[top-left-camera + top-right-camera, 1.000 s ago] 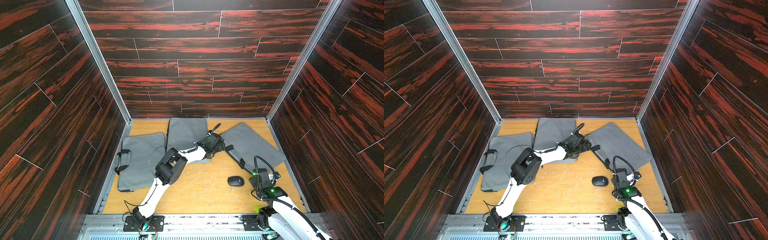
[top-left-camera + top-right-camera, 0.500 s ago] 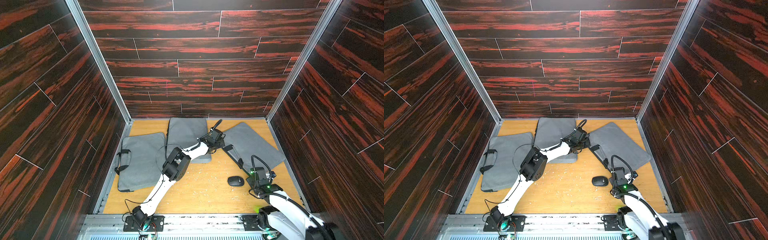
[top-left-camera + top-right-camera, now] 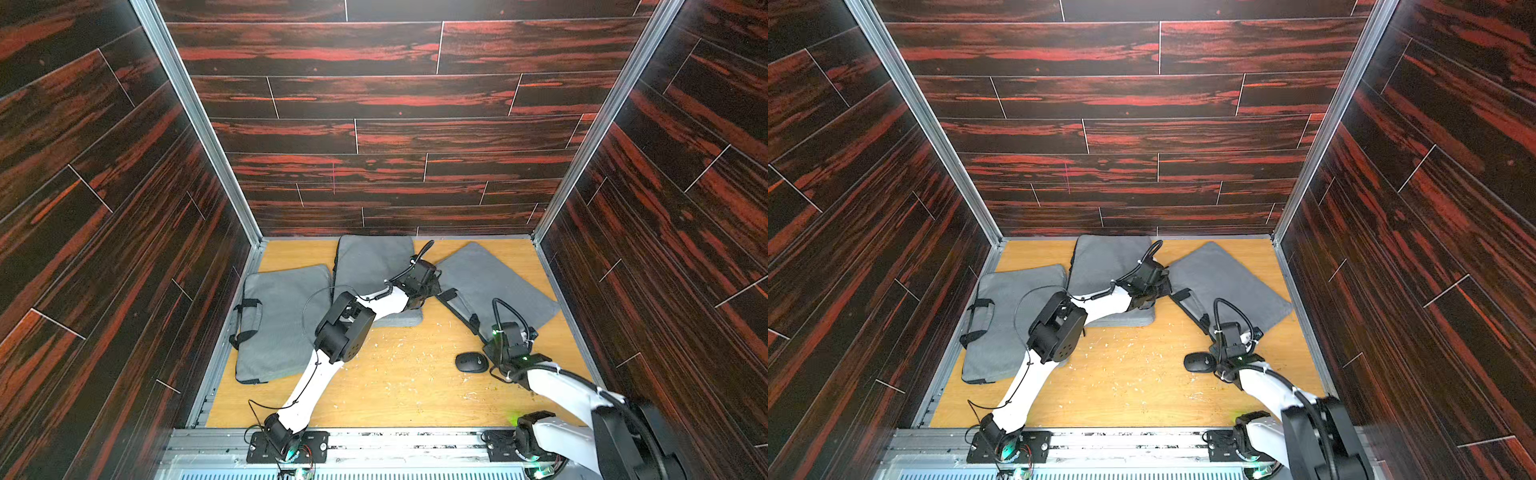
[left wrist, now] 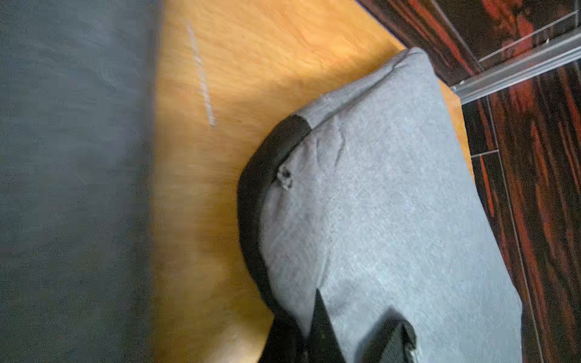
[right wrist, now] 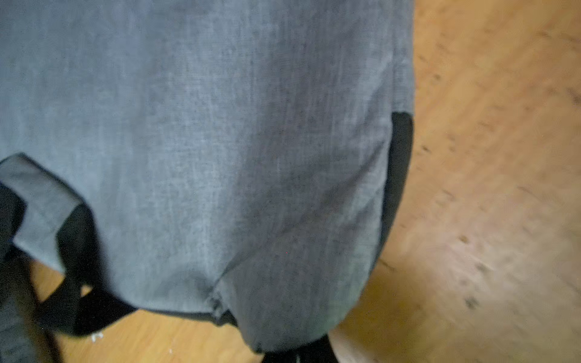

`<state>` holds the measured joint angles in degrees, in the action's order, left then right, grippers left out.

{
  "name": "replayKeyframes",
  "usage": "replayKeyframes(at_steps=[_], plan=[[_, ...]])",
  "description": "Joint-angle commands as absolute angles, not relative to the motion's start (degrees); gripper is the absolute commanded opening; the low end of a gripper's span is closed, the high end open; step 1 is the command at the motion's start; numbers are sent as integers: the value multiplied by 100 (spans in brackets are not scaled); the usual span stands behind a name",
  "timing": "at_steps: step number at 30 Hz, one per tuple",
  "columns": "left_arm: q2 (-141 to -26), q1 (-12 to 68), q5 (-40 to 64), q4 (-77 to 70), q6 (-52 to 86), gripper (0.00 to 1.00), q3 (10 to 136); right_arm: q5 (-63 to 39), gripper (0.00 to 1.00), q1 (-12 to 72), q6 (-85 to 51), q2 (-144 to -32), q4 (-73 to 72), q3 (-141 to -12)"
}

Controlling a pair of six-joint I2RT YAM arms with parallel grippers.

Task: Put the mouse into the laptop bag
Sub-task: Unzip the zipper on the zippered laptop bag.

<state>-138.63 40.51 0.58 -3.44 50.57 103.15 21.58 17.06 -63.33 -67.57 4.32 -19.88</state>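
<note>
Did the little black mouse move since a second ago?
No. The mouse sits at the same spot on the wooden table, equally far from the metal rail in front.

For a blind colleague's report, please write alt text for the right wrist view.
A gray laptop bag fills most of the view, its black-trimmed corner running into the jaws of the right gripper; bare wooden table lies beside it.

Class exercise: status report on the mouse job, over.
Left gripper, right gripper shut on laptop bag edge. Mouse loose on table, outside bag. Nothing blocking.
</note>
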Motion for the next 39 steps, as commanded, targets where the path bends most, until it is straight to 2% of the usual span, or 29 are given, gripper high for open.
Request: replayKeyframes(at_steps=[1,4,8,13,17,26,33,39], plan=[[-13347,4422,478,-260,5146,0,10022,1984,0,1807,-6296,-6773,116,-2171],[-13107,4421,450,-579,5199,0,9645,2452,0,1482,-6308,-6507,544,-2156],[-12592,4421,345,-991,5359,0,8976,1640,0,319,-6040,-6204,279,-1840],[-11837,4421,-584,-1366,5649,0,7948,1274,0,-215,-5853,-6074,224,-1655],[-11558,4430,-1376,-1450,5803,0,7531,835,0,-214,-5888,-6082,33,-1422],[-11815,4471,-1950,-949,6107,0,7792,155,0,-159,-5905,-5559,91,-1203],[-11859,4668,-1850,-1106,6015,0,7921,311,0,848,-6290,-5821,-82,-1384],[-11946,4797,-1672,-1169,6027,0,8069,318,0,1088,-6359,-6043,-202,-1599]])
